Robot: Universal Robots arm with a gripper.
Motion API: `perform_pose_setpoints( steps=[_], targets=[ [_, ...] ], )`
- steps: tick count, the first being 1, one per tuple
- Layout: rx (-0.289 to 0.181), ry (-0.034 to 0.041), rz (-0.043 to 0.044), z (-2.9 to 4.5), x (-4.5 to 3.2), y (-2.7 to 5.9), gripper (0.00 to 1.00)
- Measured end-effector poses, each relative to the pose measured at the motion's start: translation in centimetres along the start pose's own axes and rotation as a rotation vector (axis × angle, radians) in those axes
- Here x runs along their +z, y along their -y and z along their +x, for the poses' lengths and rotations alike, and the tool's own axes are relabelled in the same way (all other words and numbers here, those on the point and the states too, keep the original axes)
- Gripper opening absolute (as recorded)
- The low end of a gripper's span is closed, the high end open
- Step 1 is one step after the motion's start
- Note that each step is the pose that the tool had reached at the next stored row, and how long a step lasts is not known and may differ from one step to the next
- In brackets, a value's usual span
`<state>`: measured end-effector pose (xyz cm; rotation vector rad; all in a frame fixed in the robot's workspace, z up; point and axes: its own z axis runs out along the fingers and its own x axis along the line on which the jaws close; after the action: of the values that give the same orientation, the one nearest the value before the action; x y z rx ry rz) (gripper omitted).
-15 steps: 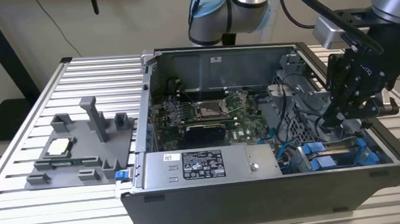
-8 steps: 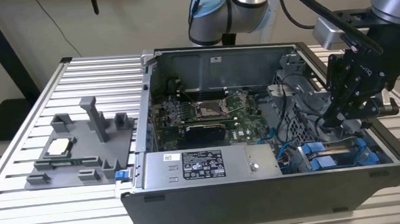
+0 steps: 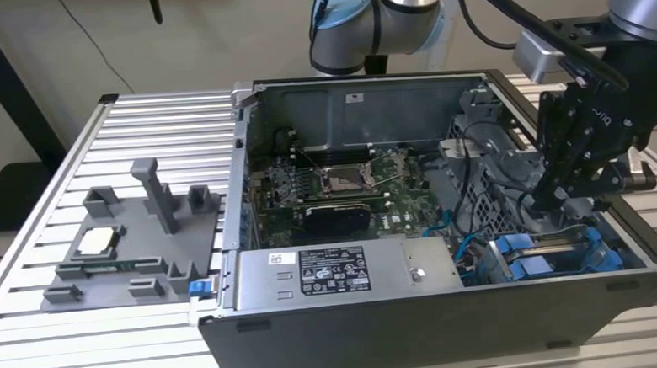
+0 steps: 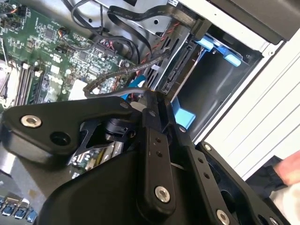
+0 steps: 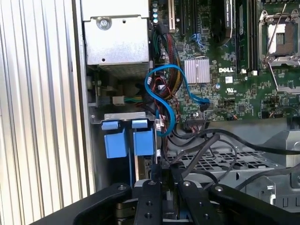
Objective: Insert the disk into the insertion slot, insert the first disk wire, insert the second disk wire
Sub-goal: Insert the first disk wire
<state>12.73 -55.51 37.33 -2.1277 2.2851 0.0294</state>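
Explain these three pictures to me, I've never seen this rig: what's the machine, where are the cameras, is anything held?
The exterior view shows, from outside, a Universal Robots arm reaching into an open computer case on a slotted metal table. Both wrist views ride on the arm and look past its black gripper into the case. The gripper hangs at the drive bay, where blue carrier frames sit. A grey fixture tray lies at the exterior view's left. Whether anything is held, I cannot tell.

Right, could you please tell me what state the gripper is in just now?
Gripper: nearly closed; it is low inside the computer case, by the drive bay.
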Motion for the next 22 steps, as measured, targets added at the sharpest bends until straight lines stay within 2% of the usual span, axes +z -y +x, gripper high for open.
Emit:
perform_pose_setpoints(
  steps=[7,12,17,20,22],
  targets=[
    [0.000,-0.0133,0.0139,0.00,0.22,0.00,0.19],
    [-0.001,-0.0209,0.0194,0.01,0.37,0.00,0.19],
    [-0.001,-0.0251,0.0234,0.01,0.51,0.00,0.19],
    [-0.001,-0.0324,0.0350,0.02,0.72,0.00,0.19],
    [-0.001,-0.0414,0.0434,0.02,0.82,0.00,0.19]
  ],
)
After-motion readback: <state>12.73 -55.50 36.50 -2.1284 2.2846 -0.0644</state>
